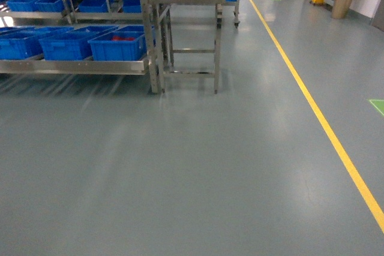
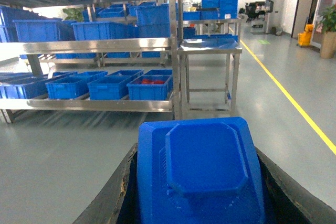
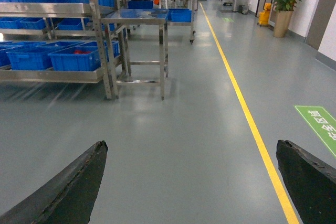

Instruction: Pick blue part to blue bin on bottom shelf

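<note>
We have the blue part (image 2: 202, 174) clamped in our left end effector (image 2: 199, 203), the right end effector (image 3: 191, 182) spread apart and bare, and the bottom shelf (image 2: 100, 104) with its blue bins (image 2: 149, 86) lies ahead and leftward, nearer the left arm.

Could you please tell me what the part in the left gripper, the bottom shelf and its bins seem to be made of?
The blue part looks like moulded plastic: one even colour, soft sheen, crisp bevelled edges. The bottom shelf looks like bright bare steel, since its front lip reflects light and the uprights are perforated. The bins are probably rigid plastic, with thick rims and a matt blue surface.
</note>
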